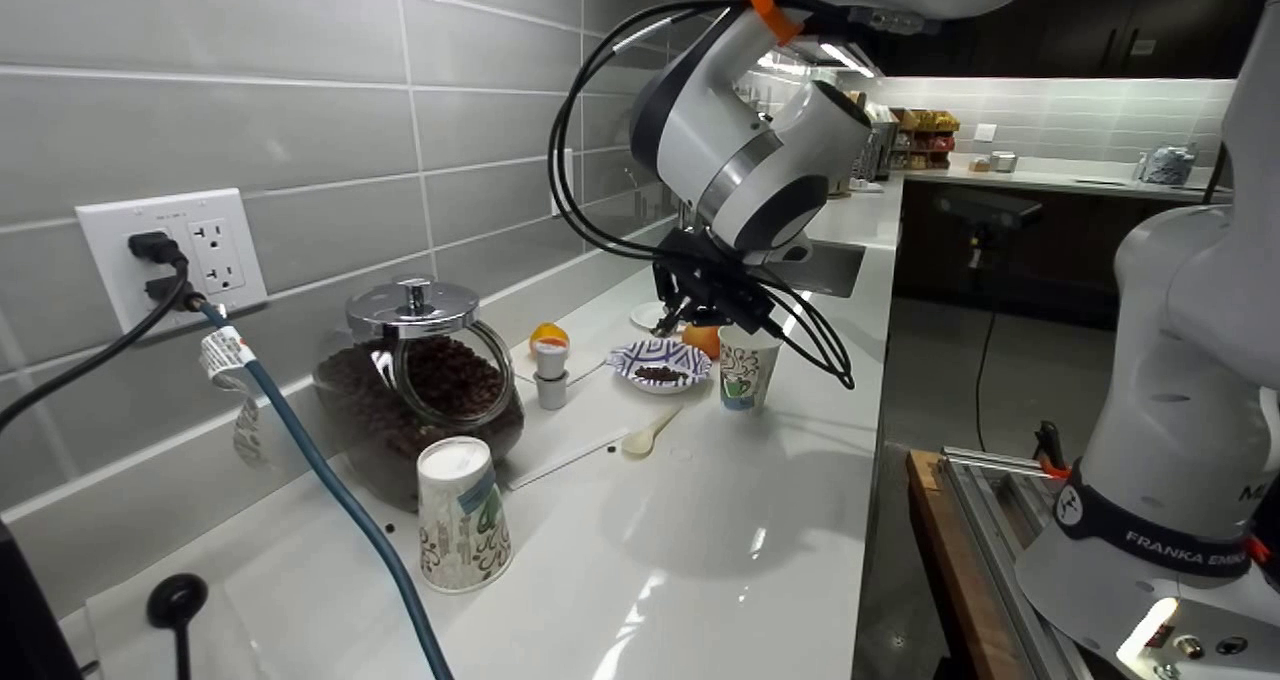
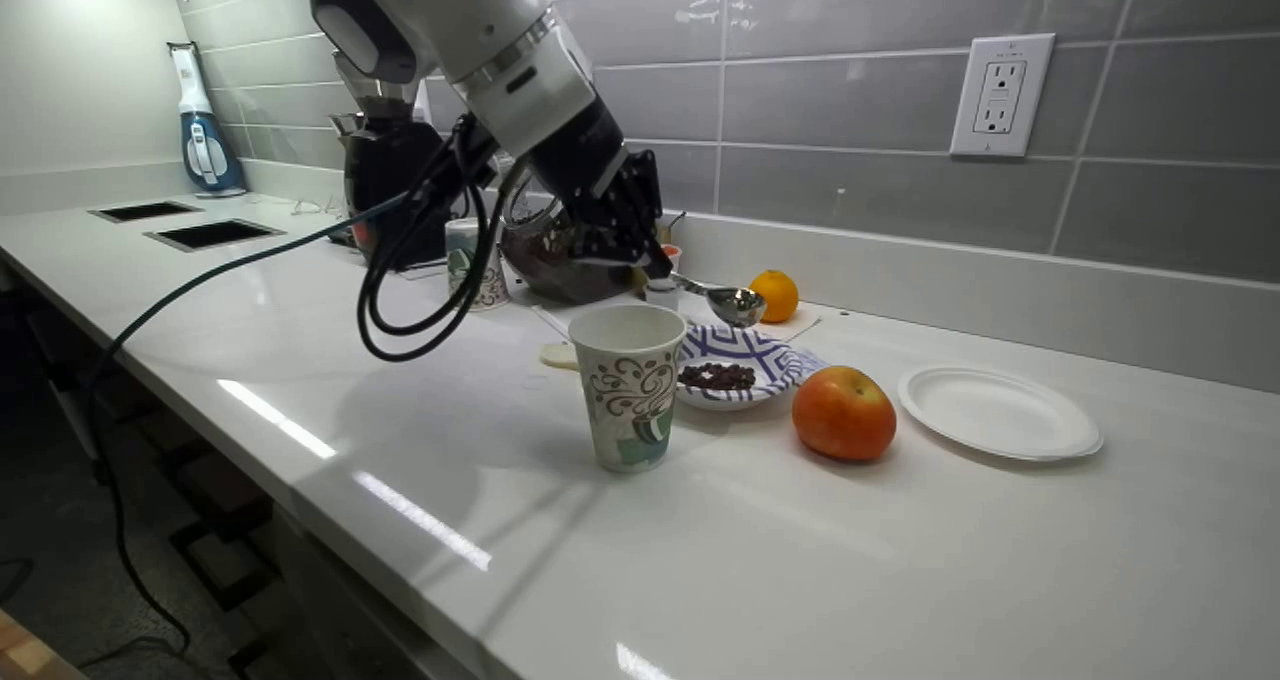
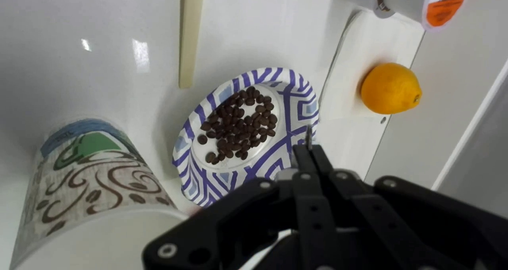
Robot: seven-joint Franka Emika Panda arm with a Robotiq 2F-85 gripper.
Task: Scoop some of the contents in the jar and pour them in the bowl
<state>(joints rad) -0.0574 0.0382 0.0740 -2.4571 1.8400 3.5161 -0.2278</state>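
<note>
The jar (image 1: 480, 415) is large, clear glass, full of coffee beans, with a chrome lid and a round glass ring at its side. In an exterior view the arm partly covers the jar (image 2: 555, 265). A white paper bowl with purple pattern (image 3: 303, 103) holds a layer of dark beans, seen in all views. My gripper (image 3: 310, 147) is shut on the handle of a metal spoon (image 2: 737, 306). The spoon's round end hangs over or just behind the bowl (image 2: 775, 355); no beans show on it. In the wrist view only a thin sliver of metal spoon (image 3: 308, 137) shows.
A paper cup (image 2: 630, 390) stands upright close beside the bowl, with a tomato (image 2: 845, 415) and a white plate (image 2: 1000, 412) beyond. An orange (image 3: 391, 88), pods (image 1: 551, 375), a wooden spoon (image 1: 645, 435) and an upturned cup (image 1: 460, 520) surround the area. The wall runs behind.
</note>
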